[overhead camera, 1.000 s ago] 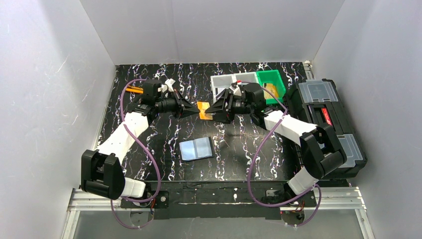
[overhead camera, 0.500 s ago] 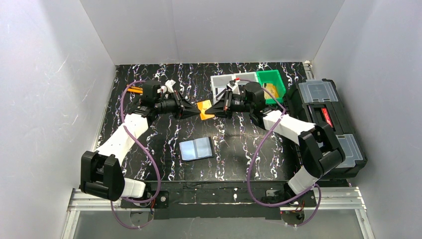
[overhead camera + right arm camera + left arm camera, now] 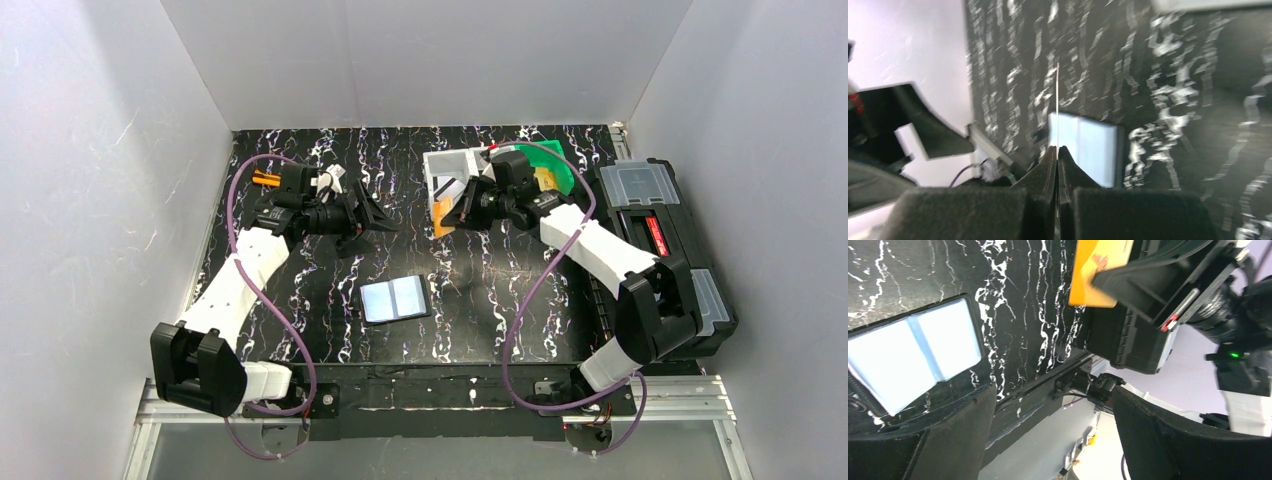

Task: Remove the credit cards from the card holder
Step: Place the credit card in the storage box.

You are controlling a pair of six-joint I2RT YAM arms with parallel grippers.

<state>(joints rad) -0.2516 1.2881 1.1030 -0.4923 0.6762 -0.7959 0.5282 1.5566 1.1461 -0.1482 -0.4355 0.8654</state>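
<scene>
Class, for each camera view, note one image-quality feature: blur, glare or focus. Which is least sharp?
Right wrist view: least sharp, motion blur smears the table around the edge-on orange card. Left wrist view: crisp, but the open card holder glares pale. Top external view: evenly lit, sharp.

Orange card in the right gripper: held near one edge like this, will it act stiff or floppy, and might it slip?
The orange card is probably stiff: it juts straight past the right gripper without drooping. Edge-on it is a hairline, so likely light. Its smooth face may be slippery; pinched near one edge, it could pivot.
</scene>
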